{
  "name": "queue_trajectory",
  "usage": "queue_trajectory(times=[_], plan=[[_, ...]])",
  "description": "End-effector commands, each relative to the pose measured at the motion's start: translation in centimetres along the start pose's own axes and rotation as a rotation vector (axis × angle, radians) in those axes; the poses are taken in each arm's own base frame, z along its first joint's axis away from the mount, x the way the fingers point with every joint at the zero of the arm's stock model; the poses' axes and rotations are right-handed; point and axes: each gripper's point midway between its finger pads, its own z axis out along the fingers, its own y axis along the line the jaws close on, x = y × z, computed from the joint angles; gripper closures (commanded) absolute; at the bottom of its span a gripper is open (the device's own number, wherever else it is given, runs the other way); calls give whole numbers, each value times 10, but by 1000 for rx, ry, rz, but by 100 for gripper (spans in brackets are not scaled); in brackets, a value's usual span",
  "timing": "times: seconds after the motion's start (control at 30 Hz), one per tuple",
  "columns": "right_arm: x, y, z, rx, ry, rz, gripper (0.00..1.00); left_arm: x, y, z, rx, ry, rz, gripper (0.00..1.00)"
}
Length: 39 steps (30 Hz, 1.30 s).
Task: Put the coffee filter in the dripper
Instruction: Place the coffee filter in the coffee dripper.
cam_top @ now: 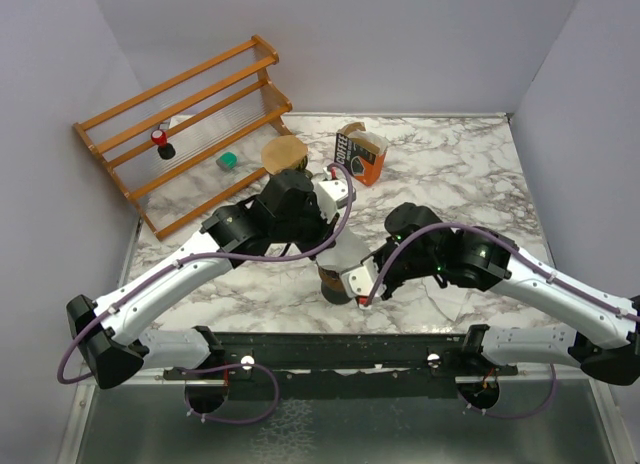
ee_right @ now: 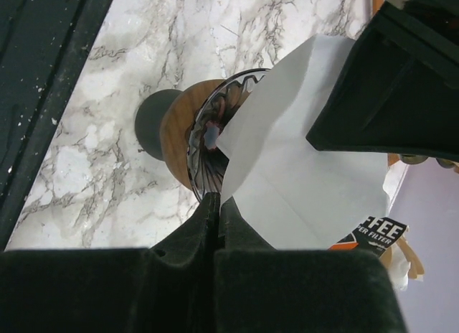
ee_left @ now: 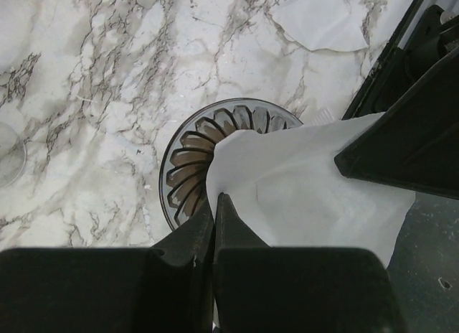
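Marble table [cam_top: 470, 174] under pale walls; from the top view saw little of the dripper [ee_left: 188, 164], buried beneath both wrists, with a wooden rack [cam_top: 185, 134] and an orange filter box [cam_top: 362, 156] beyond it. Found only in the wrist views the left gripper [ee_left: 215, 204] and right gripper [ee_right: 217, 204] each pressed together on an edge of the white coffee filter [ee_left: 301, 189], held over the dripper's ribbed mouth. Noted also, from the left wrist, a loose second filter [ee_left: 323, 17] lying flat near the dripper, and from the right wrist a wooden collar [ee_right: 176, 143] under it.
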Motion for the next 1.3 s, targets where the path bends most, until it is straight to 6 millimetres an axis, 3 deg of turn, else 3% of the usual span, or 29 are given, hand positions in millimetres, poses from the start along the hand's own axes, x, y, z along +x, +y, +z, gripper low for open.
queue_trajectory(times=[0.0, 0.2, 0.27, 0.47, 0.63, 0.9, 1.03, 1.2, 1.27], plan=[[-1, -3, 4, 33, -6, 46, 99, -1, 4, -2, -32, -32, -12, 100], [-4, -10, 3, 60, -15, 72, 88, 1, 2, -3, -32, -45, -8, 100], [-7, -13, 0, 80, -23, 74, 79, 2, 2, -4, -47, -54, -6, 100], [-23, -32, -16, 179, -93, 119, 66, 6, -2, -1, -66, -57, -7, 100], [-36, -50, -29, 250, -137, 251, 63, 7, -9, 4, -72, -49, 5, 100], [-30, -75, -51, 456, -144, 601, 63, 9, -9, 9, -85, -38, 7, 100], [-24, -70, -52, 497, -170, 680, 64, 10, -9, 10, -88, -34, 8, 100], [-14, -62, -51, 535, -167, 750, 62, 8, -11, 7, -76, -42, 11, 75], [-12, -58, -51, 535, -175, 764, 62, 6, -14, 6, -65, -48, 15, 69]])
